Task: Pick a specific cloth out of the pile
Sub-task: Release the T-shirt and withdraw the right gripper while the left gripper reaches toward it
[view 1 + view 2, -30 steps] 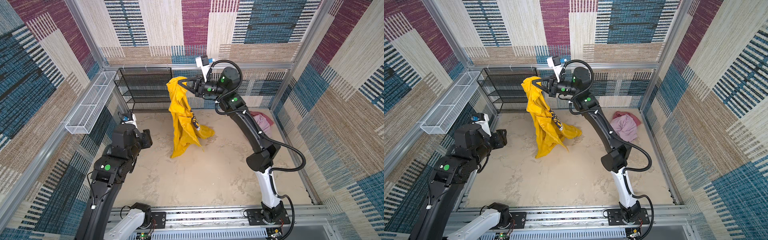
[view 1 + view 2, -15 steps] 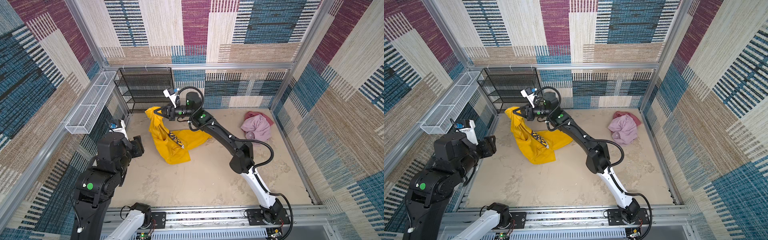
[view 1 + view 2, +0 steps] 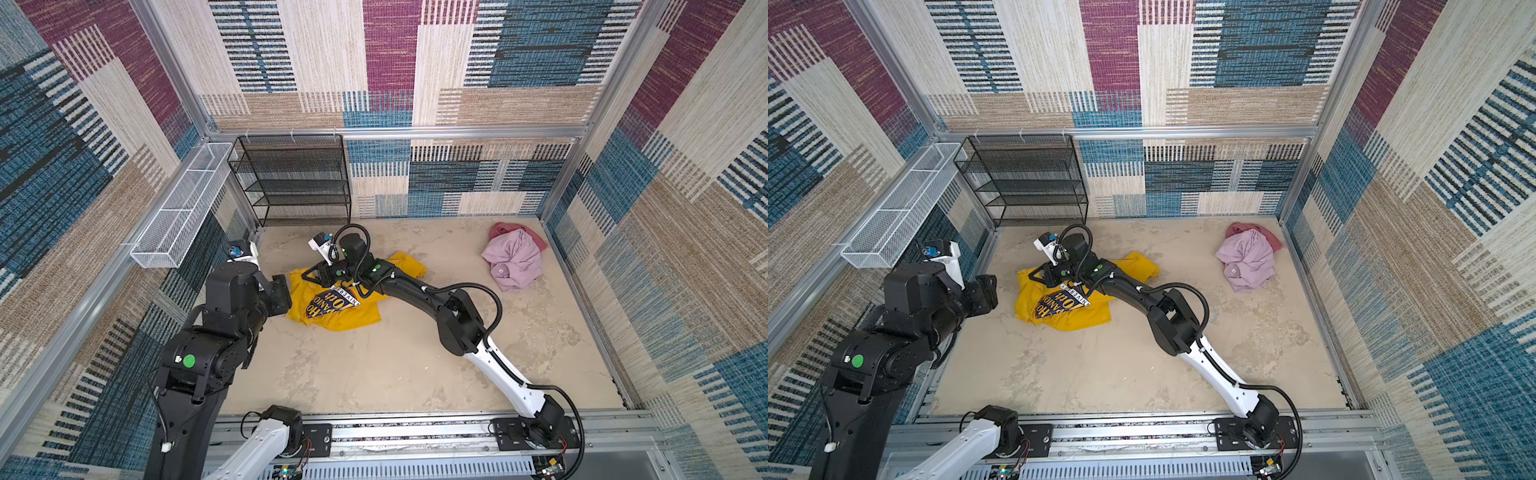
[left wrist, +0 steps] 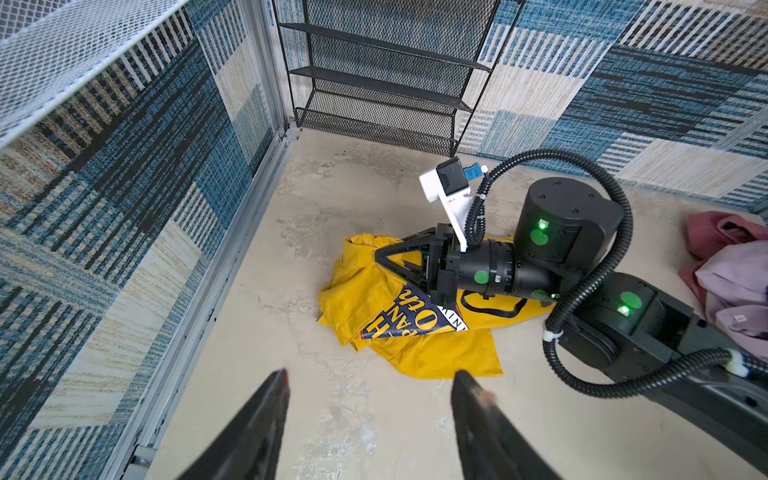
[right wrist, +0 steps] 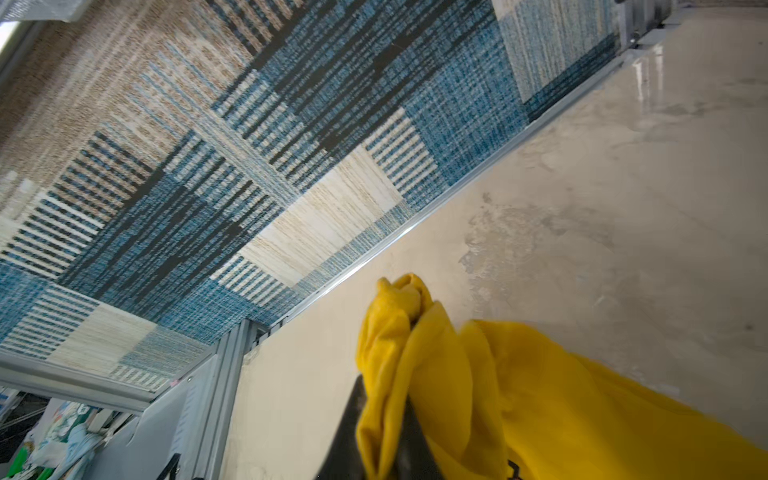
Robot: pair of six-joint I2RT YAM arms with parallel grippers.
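Yellow cloth [image 3: 336, 318] lies by the table's [image 3: 374, 365] left edge. Right gripper's [image 4: 378, 257] hold I cannot tell; open wide before lifting. Left gripper [image 4: 370, 382] hangs open, empty.

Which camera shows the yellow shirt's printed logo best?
Left wrist: the logo is close and large, partly behind the right arm. Both top views show it smaller; right wrist shows only yellow shirt folds.

Soft matt cloth [image 3: 353, 322], soft fabric pile [image 3: 515, 262], black metal mesh rack [image 3: 291, 183], mottled matt bench [image 3: 374, 365], rough woven walls [image 3: 316, 50]
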